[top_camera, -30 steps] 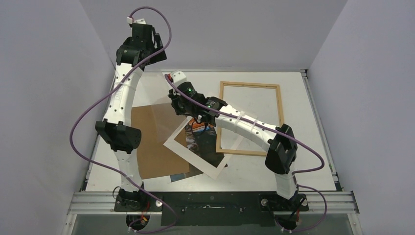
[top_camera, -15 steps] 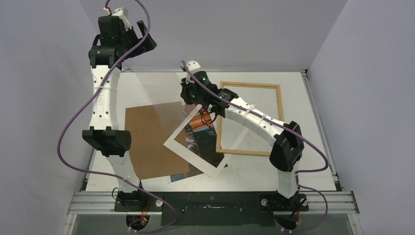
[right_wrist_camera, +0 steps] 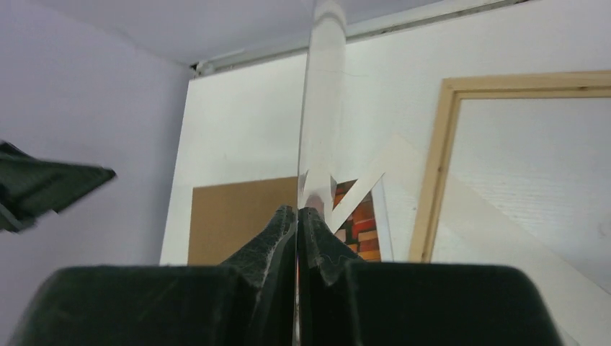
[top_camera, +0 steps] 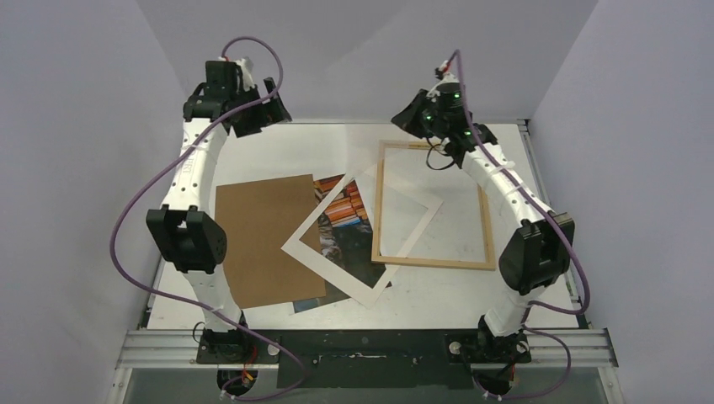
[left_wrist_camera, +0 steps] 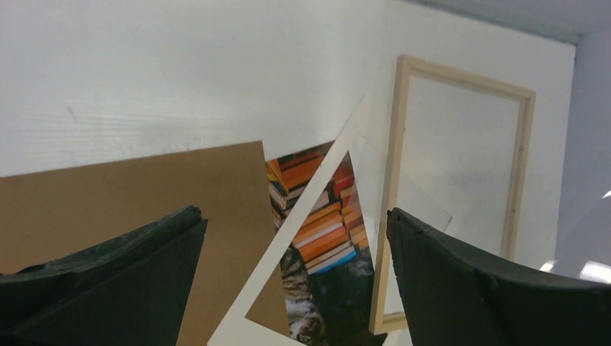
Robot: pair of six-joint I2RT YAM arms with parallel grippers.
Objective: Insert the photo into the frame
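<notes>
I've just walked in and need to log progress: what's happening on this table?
The right gripper is shut on the edge of a clear sheet, holding it up near the frame. The left gripper hangs open, holding nothing. The photo lies face up, partly under the white mat, not yet in the frame.

A robot lab cell: plain walls (top_camera: 67, 126) around a white table (top_camera: 438, 295), arms (top_camera: 198, 160) bolted to its rail (top_camera: 572, 347).
</notes>
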